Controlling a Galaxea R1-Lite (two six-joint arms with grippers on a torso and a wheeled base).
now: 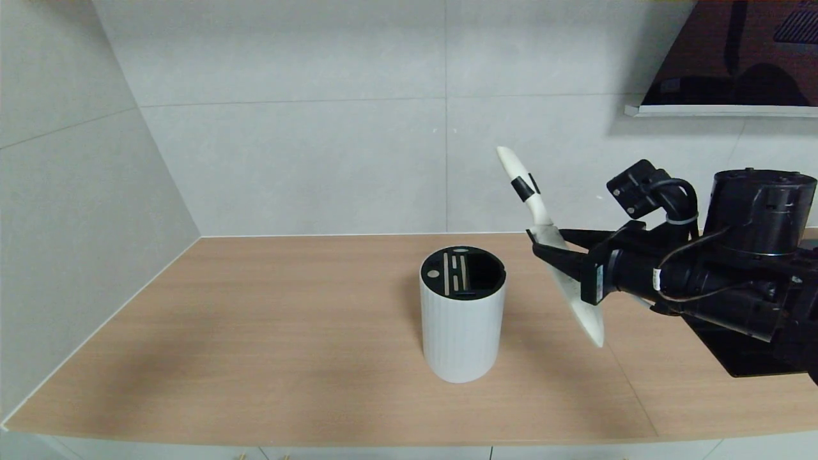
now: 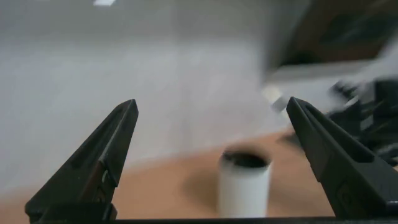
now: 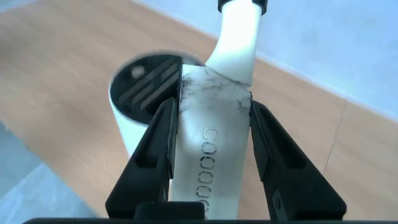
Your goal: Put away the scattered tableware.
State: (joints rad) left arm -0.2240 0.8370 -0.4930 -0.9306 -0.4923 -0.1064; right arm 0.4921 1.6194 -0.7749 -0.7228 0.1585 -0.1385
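One white knife (image 1: 543, 217) is the piece of tableware in hand. The right pincer (image 1: 555, 252) is clamped on it across the flat of the blade, just below the handle. The handle, with its black band, slants up toward the wall, and the blade tip points down at the tabletop (image 1: 287, 332) without touching it.

Holding it tip-down looks deliberate. The white cylindrical knife holder (image 1: 462, 326) stands upright on the tabletop. Its dark top has narrow slits beside a larger open compartment, and a blade would have to enter one of those point first.

The knife hangs in the air to the robot's right of the holder, near it but apart, with the tip lower than the holder's rim. By my reading, it must be lifted, brought over the top and set more upright before it can go in.

The left pincer (image 2: 211, 102) hangs open with nothing between its jaws. It is well back from the holder, which stands ahead of it.
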